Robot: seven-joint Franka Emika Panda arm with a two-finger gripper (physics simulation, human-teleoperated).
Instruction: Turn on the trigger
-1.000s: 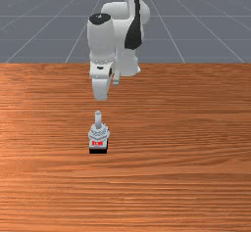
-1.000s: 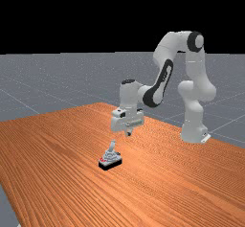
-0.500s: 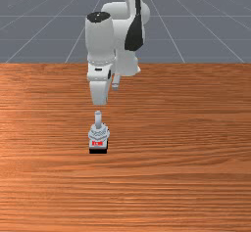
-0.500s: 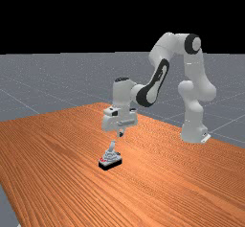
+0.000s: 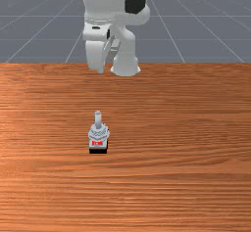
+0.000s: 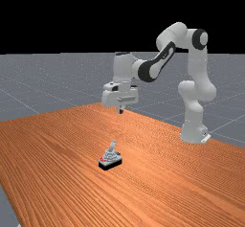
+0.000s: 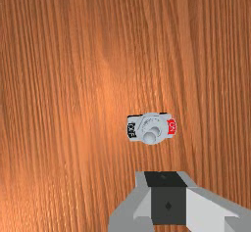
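Jaws clenched, empty, above desk (image 5: 186, 128). Toggle switch (image 7: 159, 120) below jaws, offset toward front camera; lever (image 7: 149, 137) leans from red ON label (image 7: 171, 127). Push likely due along long axis, ON-ward.

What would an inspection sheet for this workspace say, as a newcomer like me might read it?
Surface: orange-brown wood table, grain visible
Job's things: small switch, its lever leaning toward the OFF label, away from the red ON label
Clutter: nothing seen
Gripper: shut, holding nothing, raised clear of the switch
Cables: nothing seen
Surroundings: grey floor with pale lines, black backdrop, arm's base
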